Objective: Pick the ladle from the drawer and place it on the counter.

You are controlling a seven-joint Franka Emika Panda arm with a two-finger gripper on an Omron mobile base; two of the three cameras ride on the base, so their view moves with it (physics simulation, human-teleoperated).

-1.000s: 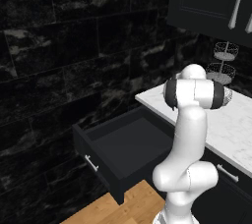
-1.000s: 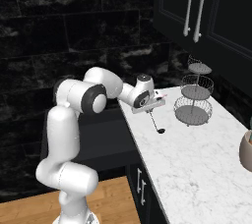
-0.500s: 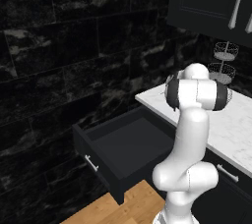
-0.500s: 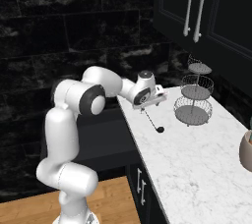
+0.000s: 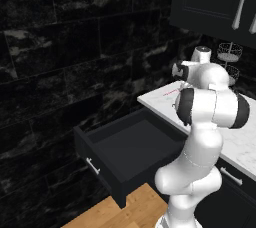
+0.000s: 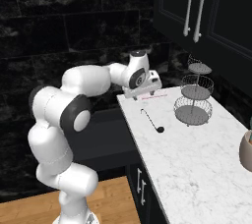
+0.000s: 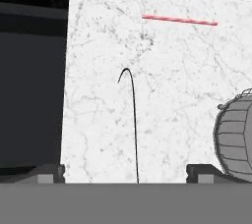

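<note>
Left base view: the drawer (image 5: 131,154) stands pulled open at about 8 o'clock from the arm, a snag risk if the arm swings low.

Right base view: the ladle (image 6: 151,121) lies flat on the counter (image 6: 197,159), near its front-left edge; a nudge could roll it off. The gripper (image 6: 142,90) hovers at its 11 o'clock, apart.

Hand view: the jaws stand wide, empty, straddling the ladle's handle without touching; the wire tiered basket (image 7: 235,134) sits at 3 o'clock.
</note>
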